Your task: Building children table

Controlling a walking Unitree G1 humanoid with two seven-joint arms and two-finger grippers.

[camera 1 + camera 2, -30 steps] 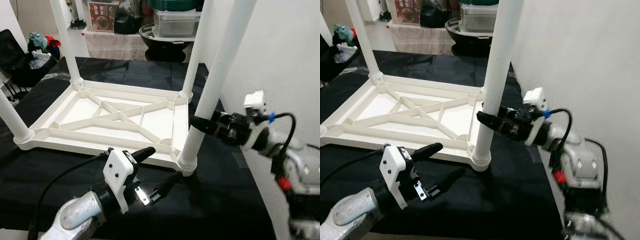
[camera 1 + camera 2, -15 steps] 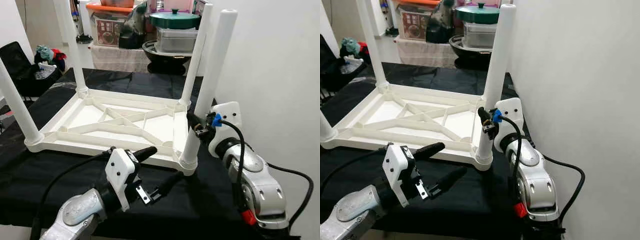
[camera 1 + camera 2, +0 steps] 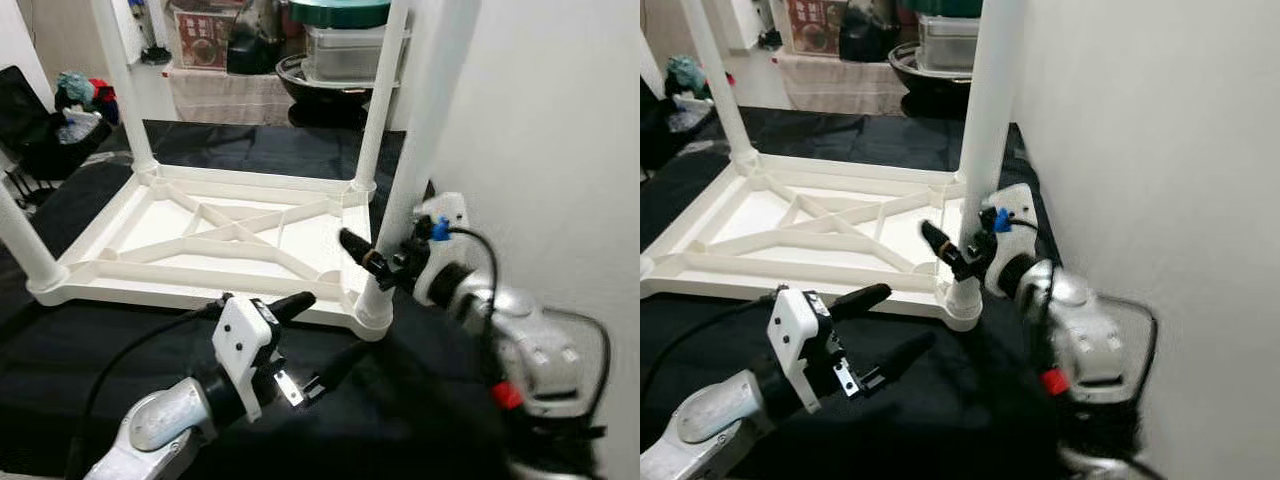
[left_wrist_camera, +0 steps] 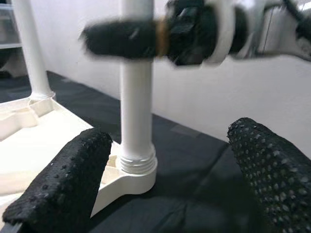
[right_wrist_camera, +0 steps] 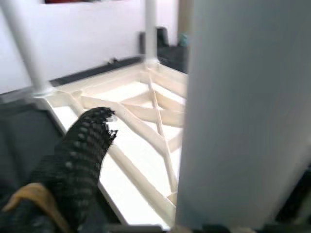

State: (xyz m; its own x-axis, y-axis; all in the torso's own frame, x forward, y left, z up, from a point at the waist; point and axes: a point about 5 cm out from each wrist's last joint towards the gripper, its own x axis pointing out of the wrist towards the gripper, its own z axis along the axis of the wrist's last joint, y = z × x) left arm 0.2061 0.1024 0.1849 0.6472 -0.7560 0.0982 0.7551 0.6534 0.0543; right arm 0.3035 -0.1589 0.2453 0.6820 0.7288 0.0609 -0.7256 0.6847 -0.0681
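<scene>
We have the right claw (image 3: 385, 268) spread around the near-right leg (image 3: 415, 160) of the upturned table (image 3: 215, 235) on the desk (image 3: 120, 345). Left claw (image 3: 320, 335) hovers apart nearby. A skewed squeeze could lever the leg loose from its socket.

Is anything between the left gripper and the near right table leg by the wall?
Nothing visible does. The left gripper, fingers open, hovers over bare black cloth short of the white plastic table leg. The right gripper is at that leg, higher up.
</scene>
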